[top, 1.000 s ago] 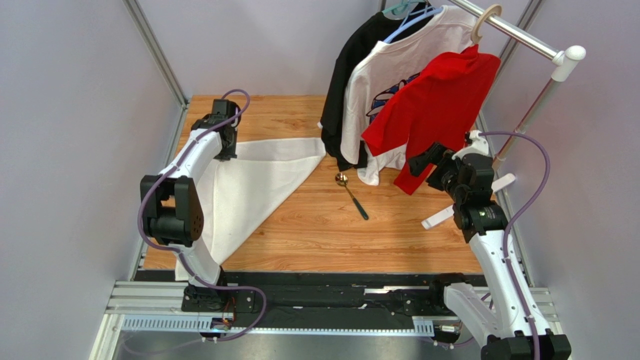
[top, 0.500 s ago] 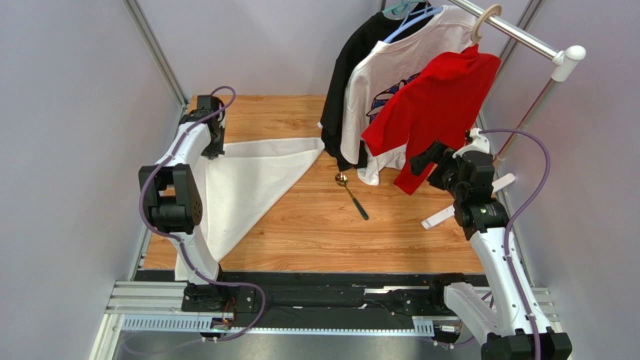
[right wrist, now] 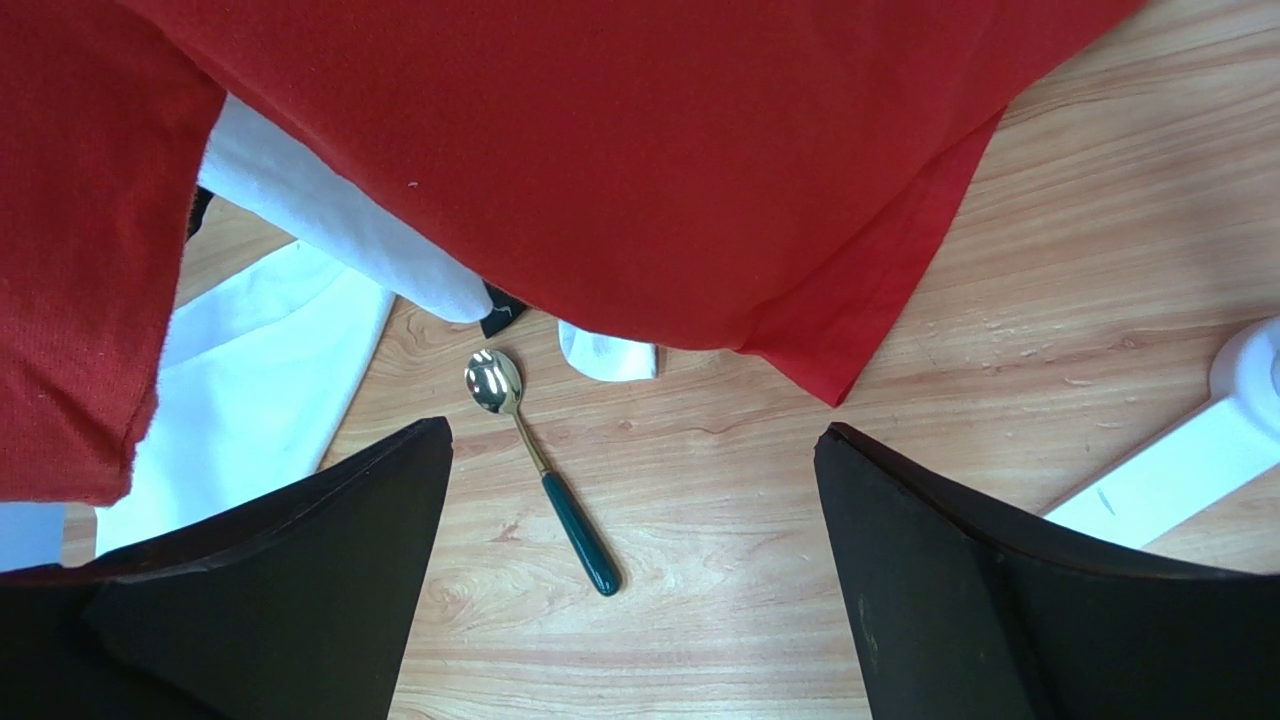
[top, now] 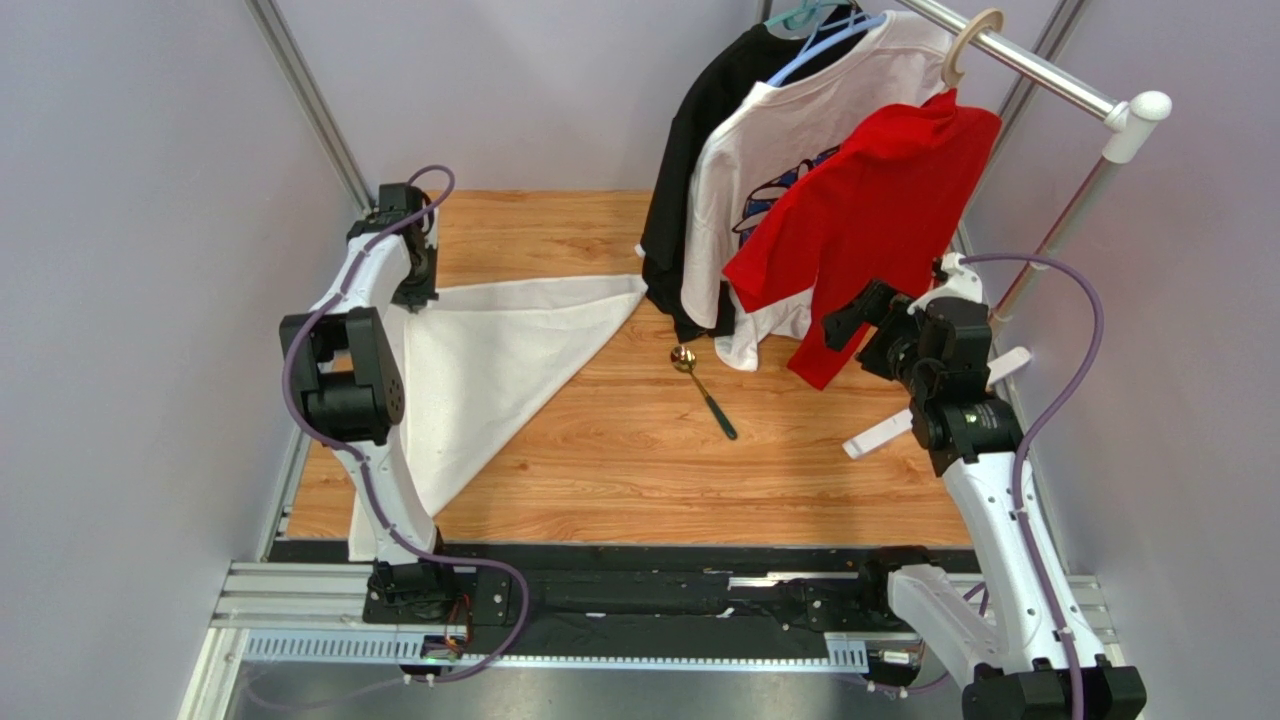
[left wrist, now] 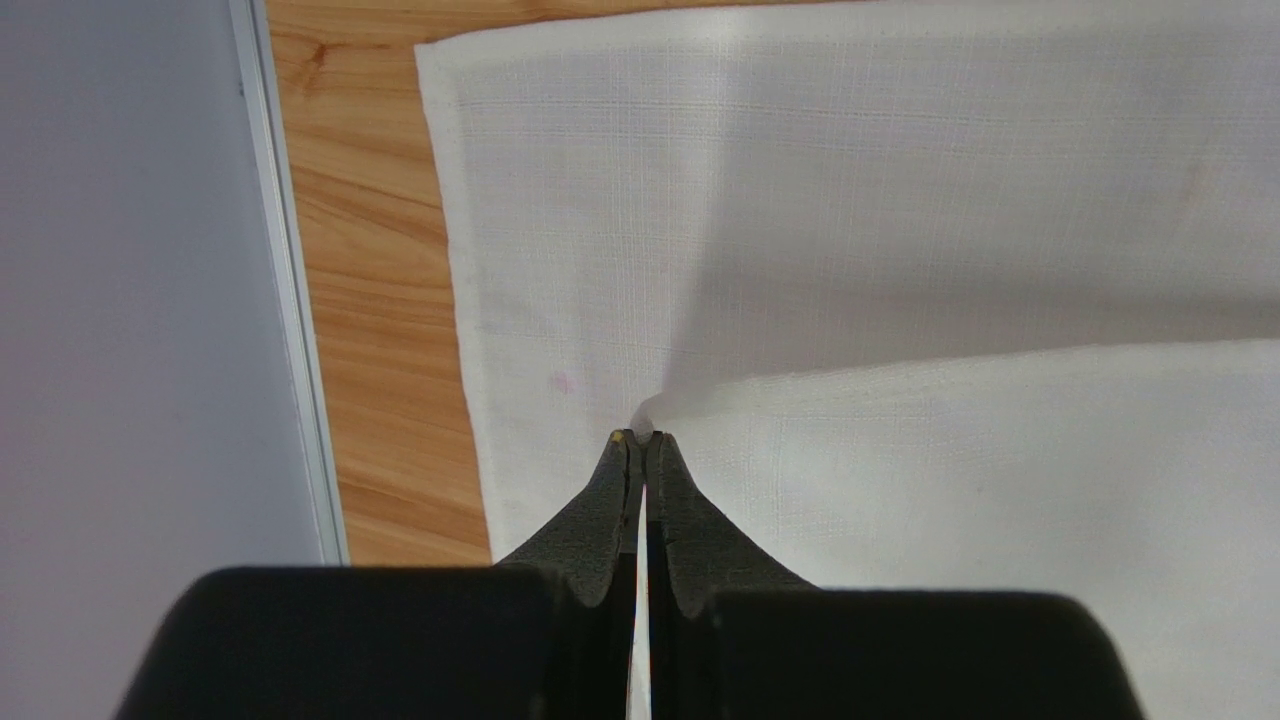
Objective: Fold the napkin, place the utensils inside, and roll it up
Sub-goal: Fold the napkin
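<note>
The white napkin (top: 489, 360) lies folded into a triangle on the left half of the wooden table (top: 631, 465). My left gripper (top: 409, 294) sits at the napkin's back left corner. In the left wrist view the left gripper (left wrist: 643, 438) is shut on a pinch of the upper layer of the napkin (left wrist: 902, 195), above the lower layer's corner. The spoon (top: 702, 390), with a gold bowl and dark handle, lies bare on the wood mid-table. My right gripper (right wrist: 631, 432) hovers open above the table, and the spoon (right wrist: 541, 468) lies below between its fingers, untouched.
A clothes rack at the back right carries a black shirt (top: 706, 135), a white printed T-shirt (top: 796, 165) and a red shirt (top: 879, 210) that hangs over my right wrist camera. The rack's white foot (top: 887, 432) lies on the table. A metal rail (left wrist: 286, 300) borders the left edge.
My left gripper has carried the pinched napkin corner leftward and toward the back left corner, drawing the fold tauter. The right arm and the spoon have stayed put.
</note>
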Controlling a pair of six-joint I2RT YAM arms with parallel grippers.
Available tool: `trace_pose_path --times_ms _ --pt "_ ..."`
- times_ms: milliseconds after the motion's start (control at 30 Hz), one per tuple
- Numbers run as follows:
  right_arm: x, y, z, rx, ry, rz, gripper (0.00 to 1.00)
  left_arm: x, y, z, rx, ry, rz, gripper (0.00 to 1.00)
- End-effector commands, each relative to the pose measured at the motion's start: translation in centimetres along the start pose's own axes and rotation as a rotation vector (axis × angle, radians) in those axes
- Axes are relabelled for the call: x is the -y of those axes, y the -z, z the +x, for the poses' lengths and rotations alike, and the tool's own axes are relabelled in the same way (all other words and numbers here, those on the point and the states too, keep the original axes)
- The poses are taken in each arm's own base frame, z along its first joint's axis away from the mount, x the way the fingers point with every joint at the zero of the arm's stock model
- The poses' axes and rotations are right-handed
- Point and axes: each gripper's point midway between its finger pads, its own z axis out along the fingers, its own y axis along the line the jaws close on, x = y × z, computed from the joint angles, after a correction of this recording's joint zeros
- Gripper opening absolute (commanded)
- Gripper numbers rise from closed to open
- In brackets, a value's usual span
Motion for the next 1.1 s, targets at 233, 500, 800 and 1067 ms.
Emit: trace_pose_path --times_ms 233,500,800,1067 --pt "1.0 1.9 -2.6 0.026 0.088 0.105 0.95 -4.0 -2.1 -1.8 0.0 0.052 -0.015 0.0" --pt "1.8 2.4 -2.4 0.008 0.107 0.153 0.95 -4.9 0.1 -2.8 0.049 0.087 0.01 0.0" --pt "1.6 2.5 -2.6 0.012 0.093 0.146 0.95 -5.1 3.2 -3.1 0.076 0.106 0.066 0.0" --pt "2.2 2.2 -2.1 -0.009 0.112 0.169 0.95 -6.4 4.4 -3.0 0.073 0.136 0.062 0.0"
